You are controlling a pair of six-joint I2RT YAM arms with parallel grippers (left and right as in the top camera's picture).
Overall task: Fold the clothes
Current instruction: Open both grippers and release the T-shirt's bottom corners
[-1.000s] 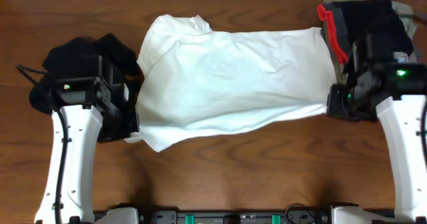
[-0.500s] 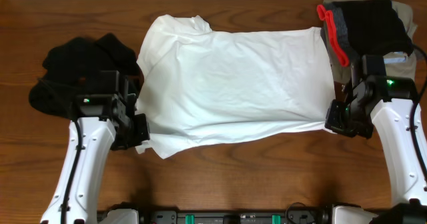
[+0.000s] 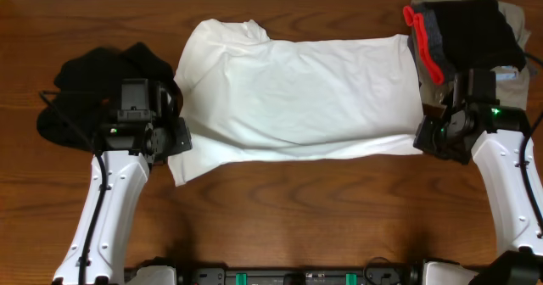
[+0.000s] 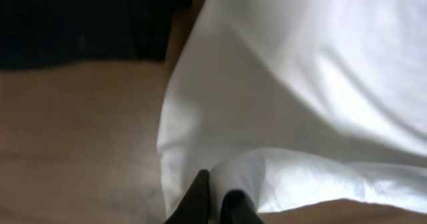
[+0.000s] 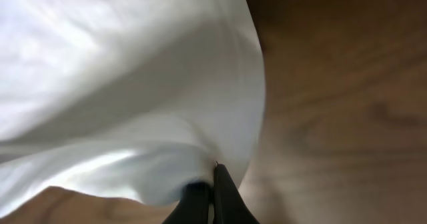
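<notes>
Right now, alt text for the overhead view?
White T-shirt spread across a wooden table, its near edge pinched at both ends by the left gripper and right gripper. Black garment crumpled at left; red-trimmed grey pile at far right.

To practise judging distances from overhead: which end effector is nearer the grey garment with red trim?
Right. The right end effector grips the white T-shirt's corner close to the grey garment; the left end effector is at the shirt's opposite end.
</notes>
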